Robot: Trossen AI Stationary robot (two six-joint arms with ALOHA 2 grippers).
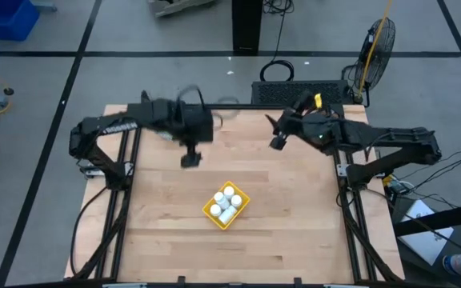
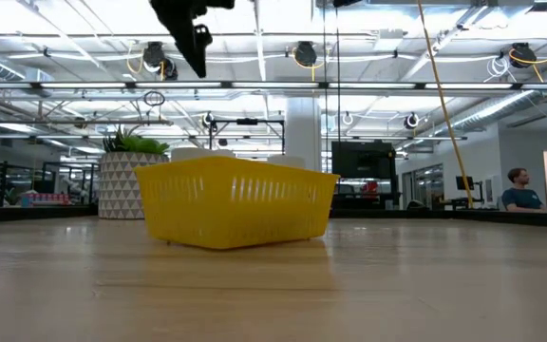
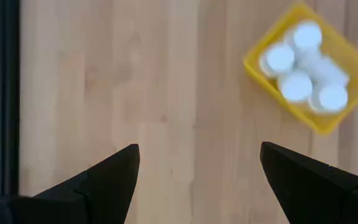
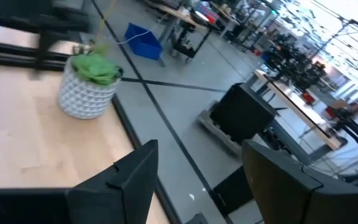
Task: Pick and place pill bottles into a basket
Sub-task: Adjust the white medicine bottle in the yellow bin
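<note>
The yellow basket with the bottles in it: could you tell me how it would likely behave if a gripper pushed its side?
The yellow basket looks thin, slatted plastic, so probably light; it would likely slide on the smooth wooden table. The pill bottles fill it loosely, one lying down, so they may shift or roll inside.

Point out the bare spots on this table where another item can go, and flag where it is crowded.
Bare wood lies all round the yellow basket: the near strip by the table edge, and both flanks out to the side rails. The basket is crowded with pill bottles. The far edge is tight: the open left tool and the right tool hang there.
</note>
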